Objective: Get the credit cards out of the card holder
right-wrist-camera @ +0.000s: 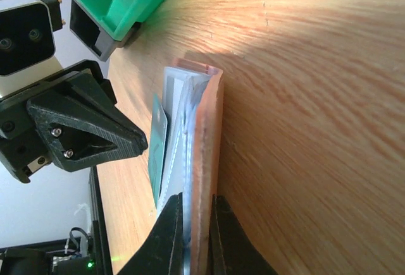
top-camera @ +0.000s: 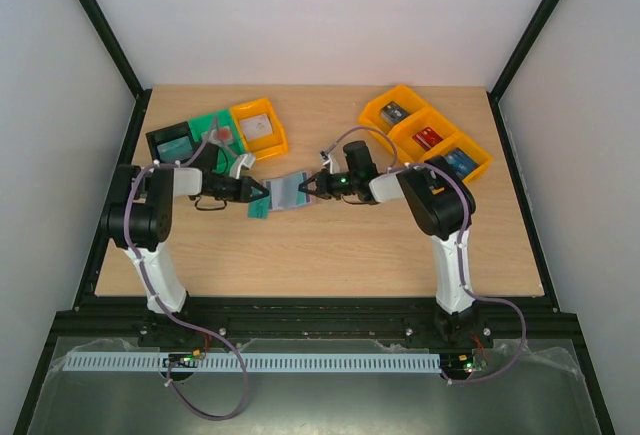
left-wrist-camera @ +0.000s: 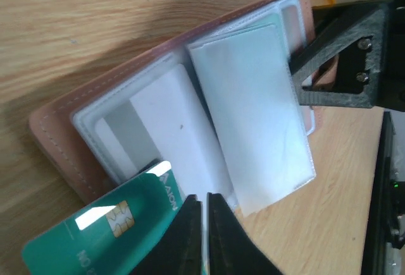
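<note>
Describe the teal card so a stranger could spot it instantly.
On the table, the open card holder is between the left gripper and right gripper. The teal card pokes from its left end, at that gripper's tip; only it shows a gold chip.

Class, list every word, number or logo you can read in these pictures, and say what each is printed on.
"AJON", roughly, blurred: on the teal credit card, beside its white corner.
"NO", then cut off at the picture's edge: same card.
Card holder sleeves: no text visible.
Cards in the orange bins: print too small to read.
</note>
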{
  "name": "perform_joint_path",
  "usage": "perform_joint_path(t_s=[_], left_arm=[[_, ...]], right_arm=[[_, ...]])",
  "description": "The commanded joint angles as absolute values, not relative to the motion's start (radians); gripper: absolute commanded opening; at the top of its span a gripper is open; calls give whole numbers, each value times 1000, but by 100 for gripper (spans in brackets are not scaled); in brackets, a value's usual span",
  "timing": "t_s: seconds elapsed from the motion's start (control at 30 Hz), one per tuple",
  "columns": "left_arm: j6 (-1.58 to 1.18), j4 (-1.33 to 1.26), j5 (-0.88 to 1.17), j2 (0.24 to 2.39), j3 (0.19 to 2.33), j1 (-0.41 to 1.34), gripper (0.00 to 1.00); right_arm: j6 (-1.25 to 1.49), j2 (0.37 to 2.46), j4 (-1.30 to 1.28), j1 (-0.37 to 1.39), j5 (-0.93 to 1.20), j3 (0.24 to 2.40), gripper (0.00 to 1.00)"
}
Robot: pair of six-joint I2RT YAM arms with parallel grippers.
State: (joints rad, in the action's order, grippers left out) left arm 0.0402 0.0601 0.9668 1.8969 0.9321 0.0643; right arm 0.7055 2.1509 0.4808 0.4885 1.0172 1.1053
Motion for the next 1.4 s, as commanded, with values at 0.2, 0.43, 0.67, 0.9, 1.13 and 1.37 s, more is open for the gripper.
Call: perform_joint_path(t_s=[0.2,0.43,0.67,0.9,1.13,1.37], left_arm=[[91,266,808,1765,1000,32,51],[89,342,622,1790,981,32,73],[15,304,633,1889,966,80,74],[-15,308,693,1941,959,94,70],[-32,280,719,1914,932,78,69],[-42,282,752,1885,926,51,69]], right_arm=[[553,2176,309,480,940,1163,2],[527,2175,230,480,877,1193,5],[501,2144,107,480,742,1225,24],[495,2089,-12,480,558,1267,40],[448,1916,-181,500,183,1297,46],[516,1876,-145,664,289,1278,47]])
